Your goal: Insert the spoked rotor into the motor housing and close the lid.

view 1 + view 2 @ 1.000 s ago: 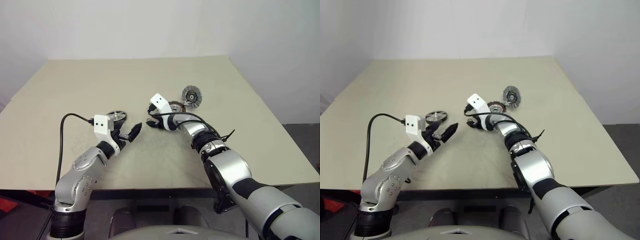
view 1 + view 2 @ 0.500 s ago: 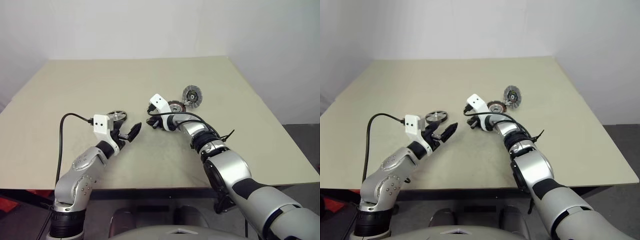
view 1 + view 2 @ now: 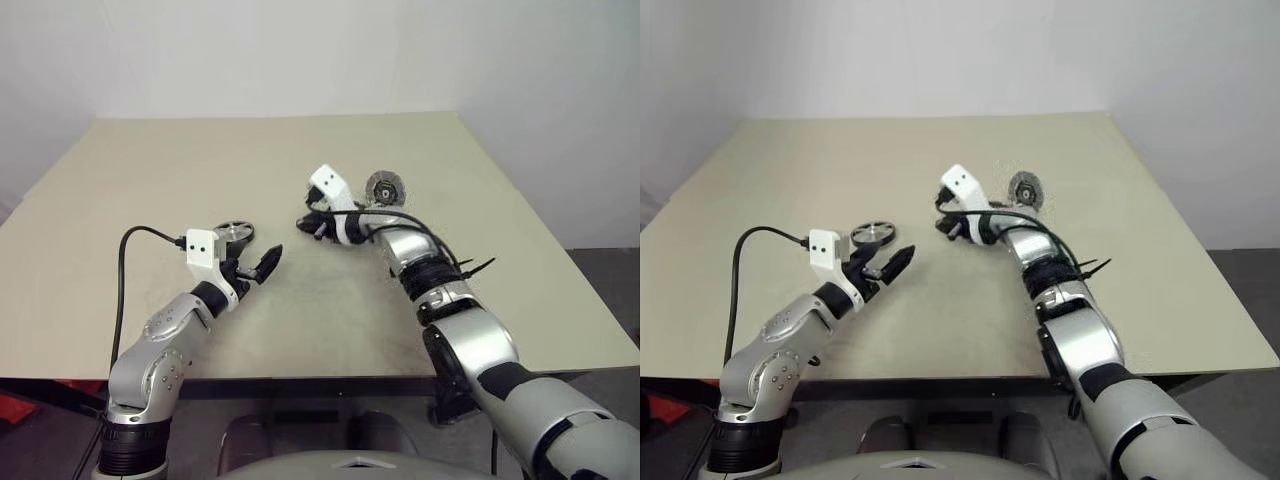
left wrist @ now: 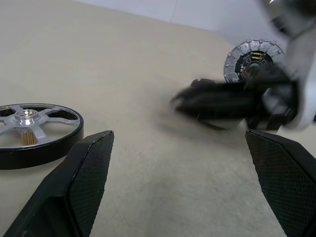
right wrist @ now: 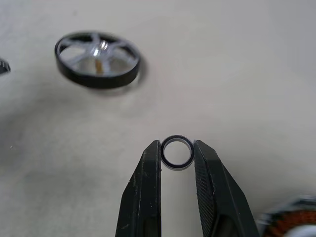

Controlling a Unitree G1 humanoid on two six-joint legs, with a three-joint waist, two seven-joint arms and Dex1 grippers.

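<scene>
Broadly, a wide beige table carries everything, and the two arms reach over it from the near edge. Next in size, the motor housing, a short round silver-grey cylinder with copper-brown windings, is mostly hidden behind the right arm in the head views; its edge shows in the right wrist view, close under that gripper. The lid, a flat round grey metal disc with dark cut-outs and small yellow marks at its centre, appears to stand tilted just beyond the right wrist. The spoked rotor, a small flat wheel with a dark outer rim and silvery spokes and hub, lies flat on the table just beyond the left gripper, whose black fingers are spread wide with nothing between them. The right gripper is pinched on a tiny thin dark metal ring, held between its fingertips above the table. Judging by this, the step in hand is a preliminary one: the ring looks to be getting cleared or placed, and neither the rotor insertion nor the lid closing is done. The next move probably calls for setting the ring where it belongs, then a grip on the rotor's rim and a level, centred descent onto the housing's hub.
</scene>
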